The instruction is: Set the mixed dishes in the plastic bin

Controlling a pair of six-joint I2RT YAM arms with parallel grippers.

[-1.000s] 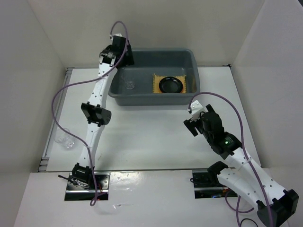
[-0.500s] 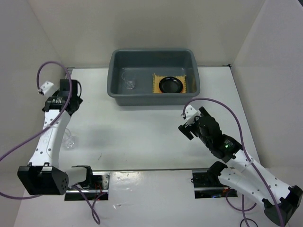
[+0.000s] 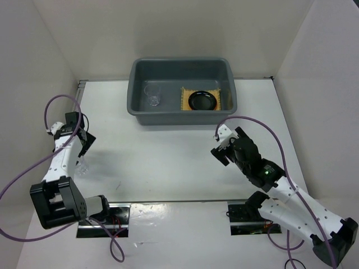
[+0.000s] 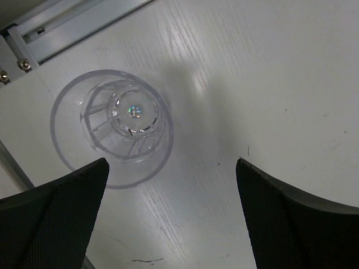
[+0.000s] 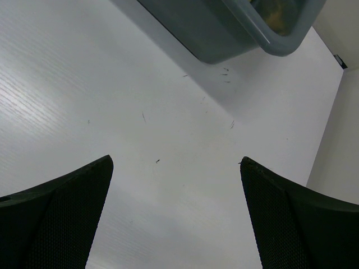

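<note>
L gripper (image 4: pixel 171 202) moved from bin (image 3: pixel 168 117) down over cup (image 4: pixel 120 126); it & R gripper (image 5: pixel 176 218) wide open, empty.

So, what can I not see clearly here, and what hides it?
- Top view: the clear cup by the left arm is too small and faint.
- Right wrist view: the plastic bin is cut off by the top edge.
- Top view: the black plate covers the mat's middle.
</note>
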